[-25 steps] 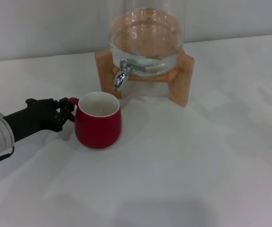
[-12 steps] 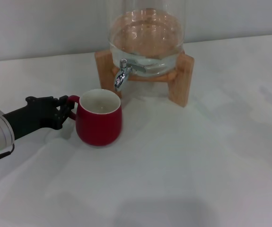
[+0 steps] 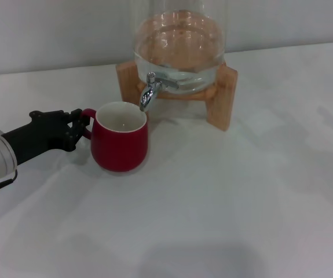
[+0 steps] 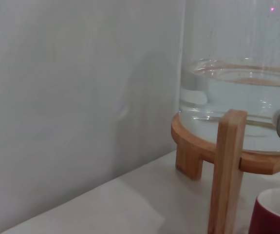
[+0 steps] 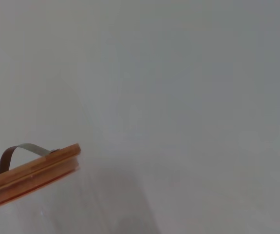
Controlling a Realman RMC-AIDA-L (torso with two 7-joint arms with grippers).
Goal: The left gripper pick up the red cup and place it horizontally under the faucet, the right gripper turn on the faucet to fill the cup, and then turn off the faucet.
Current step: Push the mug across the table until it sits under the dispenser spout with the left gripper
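The dark red round cup (image 3: 120, 139) is gripped by its handle in the black left gripper (image 3: 80, 125), just beside the shiny chrome faucet (image 3: 149, 92), not quite under it; filling is not yet begun

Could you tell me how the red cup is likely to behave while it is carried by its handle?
The red cup looks matte, so probably not very slippery. It appears empty, likely light. Held only at its small handle by the left gripper, it may swing or tilt.
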